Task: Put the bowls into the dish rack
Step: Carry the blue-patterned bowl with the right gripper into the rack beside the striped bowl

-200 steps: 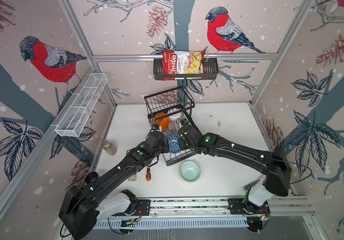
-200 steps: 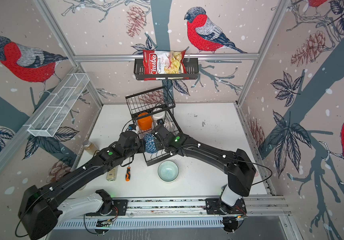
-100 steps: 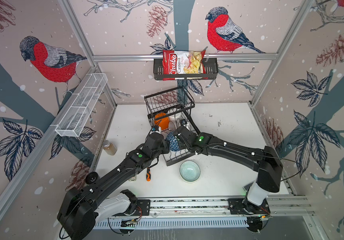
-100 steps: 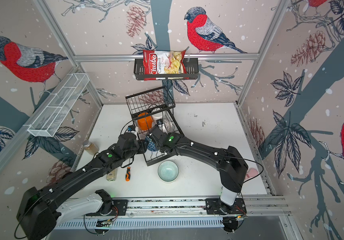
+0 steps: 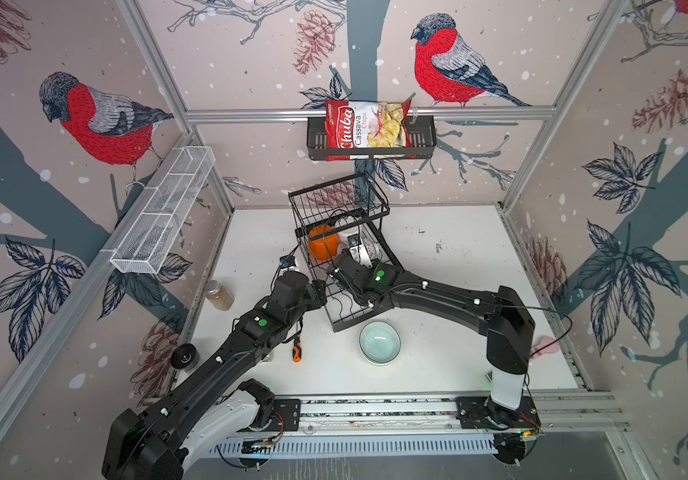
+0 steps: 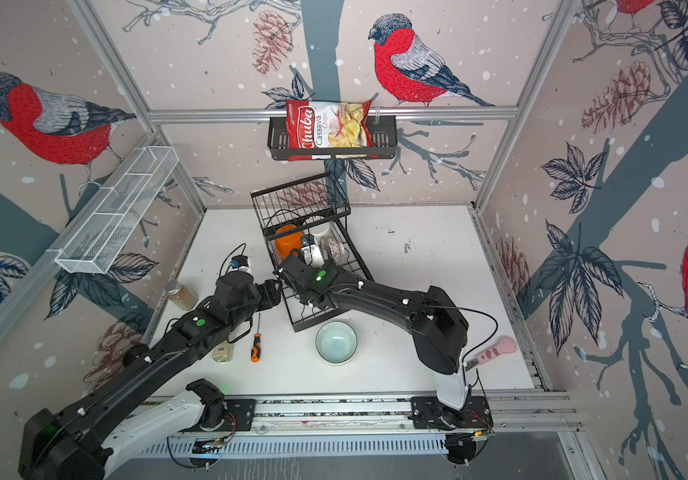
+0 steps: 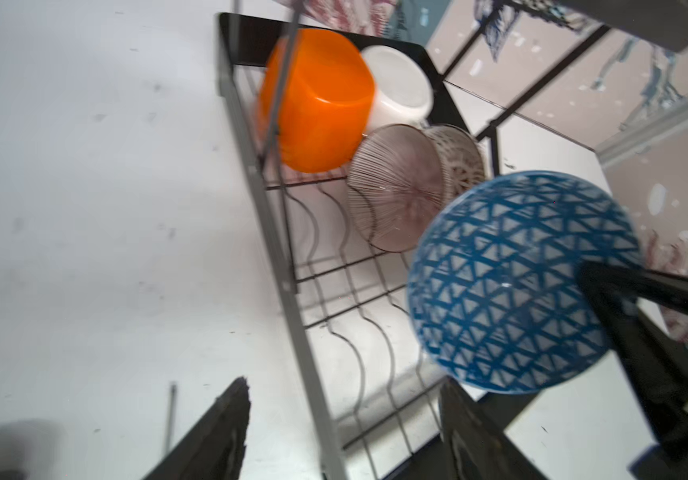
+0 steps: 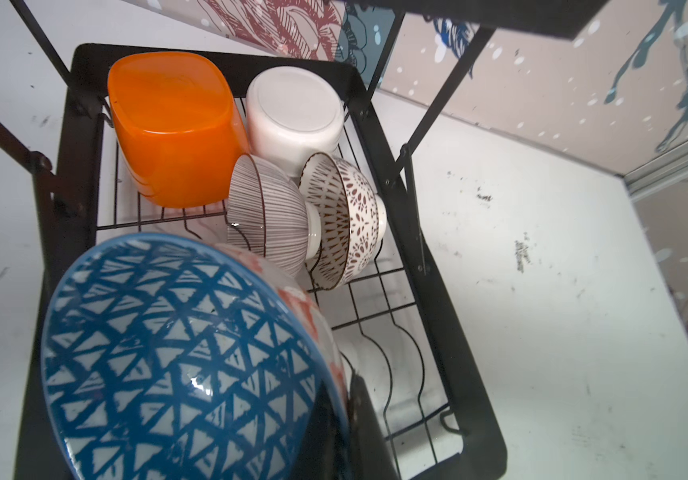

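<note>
Low in the frame, the right claw (image 8: 336, 415) holds the blue bowl (image 8: 176, 357) on edge for dish rack (image 8: 460, 374) slots; left claw (image 7: 344, 388) spread wide.

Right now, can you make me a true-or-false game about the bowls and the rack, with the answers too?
1. The right gripper is shut on the blue triangle-patterned ceramic bowl. True.
2. The left gripper clamps the orange straight-sided bowl. False: its jaws are open and hold nothing, and the orange bowl lies in the black wire dish rack.
3. The pale teal rounded bowl sits inside the rack. False: it sits on the white table, in front of the rack.
4. The white straight-sided bowl lies beside the orange bowl in the rack. True.
5. The red chips bag lies on the table. False: it is in the black shelf basket on the back wall.
</note>
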### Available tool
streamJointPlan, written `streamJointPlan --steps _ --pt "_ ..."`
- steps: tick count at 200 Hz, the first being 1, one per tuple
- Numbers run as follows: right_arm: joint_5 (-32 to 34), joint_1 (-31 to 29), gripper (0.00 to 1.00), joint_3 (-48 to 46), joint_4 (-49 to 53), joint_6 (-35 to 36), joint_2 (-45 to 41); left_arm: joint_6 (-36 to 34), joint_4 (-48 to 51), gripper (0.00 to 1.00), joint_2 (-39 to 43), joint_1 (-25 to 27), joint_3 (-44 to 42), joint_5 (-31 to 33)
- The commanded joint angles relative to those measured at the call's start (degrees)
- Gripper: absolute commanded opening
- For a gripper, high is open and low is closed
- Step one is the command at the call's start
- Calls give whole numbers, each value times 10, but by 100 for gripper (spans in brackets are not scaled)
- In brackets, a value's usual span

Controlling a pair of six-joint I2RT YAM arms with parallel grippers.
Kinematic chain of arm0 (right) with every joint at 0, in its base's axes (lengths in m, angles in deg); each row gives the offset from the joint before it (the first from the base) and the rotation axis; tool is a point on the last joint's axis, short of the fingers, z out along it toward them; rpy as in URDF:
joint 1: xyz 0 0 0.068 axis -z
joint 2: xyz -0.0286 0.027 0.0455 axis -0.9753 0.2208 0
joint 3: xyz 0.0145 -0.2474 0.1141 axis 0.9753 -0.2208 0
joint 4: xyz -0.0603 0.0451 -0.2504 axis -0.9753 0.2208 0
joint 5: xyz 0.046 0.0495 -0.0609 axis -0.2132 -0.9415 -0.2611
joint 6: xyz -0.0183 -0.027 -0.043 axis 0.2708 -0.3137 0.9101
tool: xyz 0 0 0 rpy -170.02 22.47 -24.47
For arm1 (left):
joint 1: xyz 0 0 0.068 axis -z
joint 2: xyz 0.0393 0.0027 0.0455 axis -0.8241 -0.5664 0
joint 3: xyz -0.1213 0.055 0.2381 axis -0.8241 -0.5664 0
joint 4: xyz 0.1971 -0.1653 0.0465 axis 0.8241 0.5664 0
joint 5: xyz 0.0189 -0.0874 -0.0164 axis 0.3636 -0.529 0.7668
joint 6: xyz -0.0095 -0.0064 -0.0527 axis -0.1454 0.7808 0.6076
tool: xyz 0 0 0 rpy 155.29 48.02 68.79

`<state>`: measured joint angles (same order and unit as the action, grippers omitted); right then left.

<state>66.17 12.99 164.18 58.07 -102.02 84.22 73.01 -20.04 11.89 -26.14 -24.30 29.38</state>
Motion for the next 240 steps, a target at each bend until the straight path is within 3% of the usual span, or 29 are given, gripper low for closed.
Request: streamJointPlan --steps 1,108,240 --pt "66 -7 0 26 6 17 21 5 23 71 11 -28 -13 -18" --pt "146 -21 0 108 -21 94 120 -23 -31 70 -22 -158 -45 -120" --pt "252 -39 0 211 -44 162 225 -18 -36 69 -18 -185 -55 -128"
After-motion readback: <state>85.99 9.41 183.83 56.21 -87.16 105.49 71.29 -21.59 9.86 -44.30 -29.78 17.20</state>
